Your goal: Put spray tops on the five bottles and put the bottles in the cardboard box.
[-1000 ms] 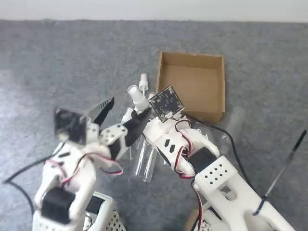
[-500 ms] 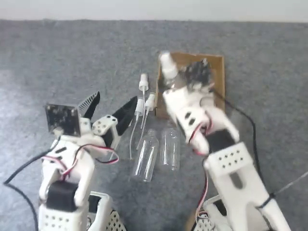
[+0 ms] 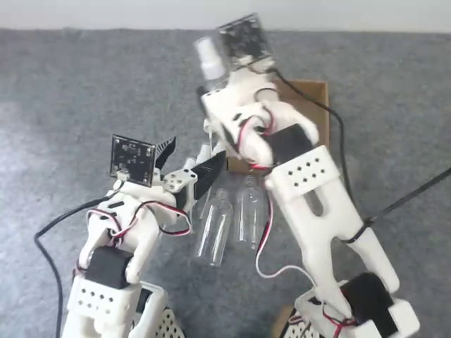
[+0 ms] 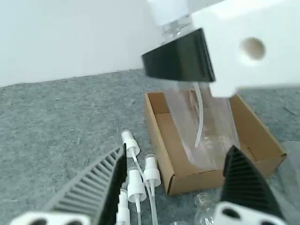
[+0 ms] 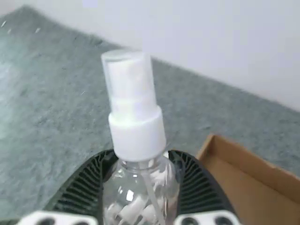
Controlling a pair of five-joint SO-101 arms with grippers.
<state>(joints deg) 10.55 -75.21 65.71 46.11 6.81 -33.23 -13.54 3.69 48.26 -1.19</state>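
My right gripper [image 5: 143, 185] clamps a capped bottle [image 5: 134, 126] above the table [image 3: 84, 91]; my left gripper [image 4: 178, 150] has its jaws apart.

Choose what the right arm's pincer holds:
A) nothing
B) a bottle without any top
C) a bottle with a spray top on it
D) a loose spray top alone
C: in the right wrist view the right pincer is closed around a clear bottle with a white spray top on its neck.
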